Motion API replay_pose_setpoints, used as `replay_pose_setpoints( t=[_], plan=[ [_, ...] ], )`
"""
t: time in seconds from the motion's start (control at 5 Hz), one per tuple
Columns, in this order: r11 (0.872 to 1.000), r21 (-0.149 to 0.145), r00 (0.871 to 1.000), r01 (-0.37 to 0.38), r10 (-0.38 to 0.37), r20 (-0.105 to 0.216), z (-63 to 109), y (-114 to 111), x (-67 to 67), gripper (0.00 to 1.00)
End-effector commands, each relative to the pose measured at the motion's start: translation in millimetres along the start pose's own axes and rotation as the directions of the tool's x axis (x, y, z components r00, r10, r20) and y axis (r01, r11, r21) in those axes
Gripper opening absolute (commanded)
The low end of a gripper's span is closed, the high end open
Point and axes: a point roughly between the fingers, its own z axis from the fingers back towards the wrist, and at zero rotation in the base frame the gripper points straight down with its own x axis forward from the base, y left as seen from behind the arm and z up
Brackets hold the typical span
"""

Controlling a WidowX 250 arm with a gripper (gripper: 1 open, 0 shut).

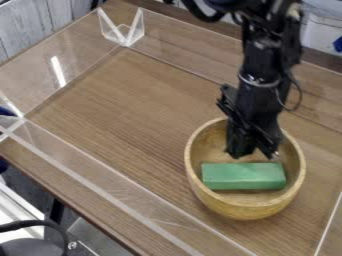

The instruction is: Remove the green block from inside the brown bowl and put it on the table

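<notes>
Nearest the camera, a clear acrylic wall (94,185) runs along the front edge of the table (120,110), its wood grain running the long way. Just behind that wall, at the right, sits the bowl (245,207), round, pale tan and thick-walled, resting flat on the tabletop. The block (243,177) lies inside it, flat on the bowl's floor toward the front, long side running left to right, its green top fully in view and nothing touching it from above. Right behind the block, the gripper (250,150) points straight down into the bowl, its black fingers spread apart with a gap between them and nothing between them; the tips stand low inside the rim, just beyond the block's far long edge, and whether they touch the block or the bowl's floor cannot be told. The arm (271,50) rises from there toward the top right and out of view. Far back at the left, a clear corner bracket (123,28) stands at the table's rear edge.
</notes>
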Motion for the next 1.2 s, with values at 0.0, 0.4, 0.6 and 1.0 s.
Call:
replay_pose_setpoints(
  t=[0.0,0.4,0.6,1.0],
  plan=[
    [0.999,0.037,0.998,0.035,-0.037,0.049,-2.7,-12,10.2,0.0],
    [1.0,-0.02,0.996,0.016,-0.014,0.09,-19.0,-6,-13.2,0.0],
    [0.998,-0.026,0.99,0.058,-0.054,0.13,-22.6,1,-13.8,0.0],
    [0.991,-0.058,0.982,0.119,-0.108,0.158,-26.1,1,-13.8,0.0]
  ],
)
